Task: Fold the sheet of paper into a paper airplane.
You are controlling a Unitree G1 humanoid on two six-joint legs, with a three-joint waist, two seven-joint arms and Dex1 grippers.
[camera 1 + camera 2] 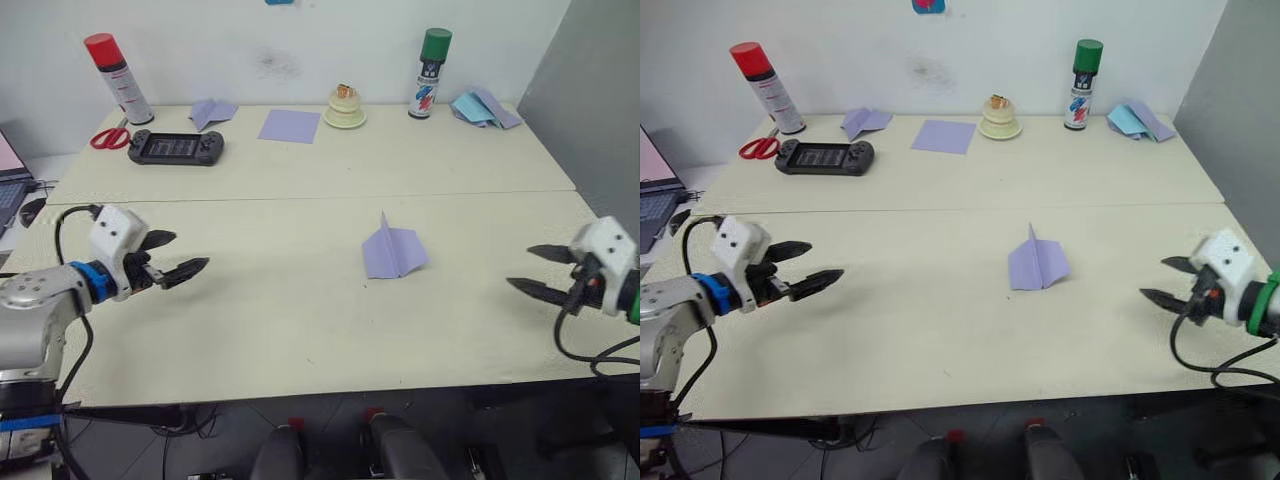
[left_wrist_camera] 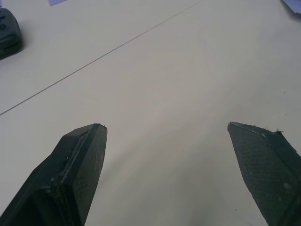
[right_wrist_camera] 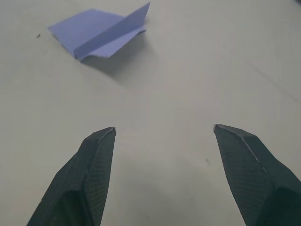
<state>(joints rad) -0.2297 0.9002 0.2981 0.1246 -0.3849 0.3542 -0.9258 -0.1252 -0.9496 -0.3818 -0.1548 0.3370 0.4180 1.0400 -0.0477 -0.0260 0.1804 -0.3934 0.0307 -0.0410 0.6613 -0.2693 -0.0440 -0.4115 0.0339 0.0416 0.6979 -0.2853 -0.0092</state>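
**Both arms clear of the plane, near board open**

I see bare table (image 1: 300,320) between the left gripper (image 1: 170,257) at the near left edge and the right gripper (image 1: 540,272) at the near right edge; both are released, fingers spread, holding nothing. The paper airplane (image 1: 392,250) lies between them, right of centre, apart from both: lavender, nose pointing near, flat wings, centre ridge upright. Clutter lines the far edge.

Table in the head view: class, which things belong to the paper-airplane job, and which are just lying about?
Job: paper airplane; left gripper and right gripper, both open.
Lying about: game console, scissors, red-capped can, green-capped can, flat lavender square, light-blue papers.
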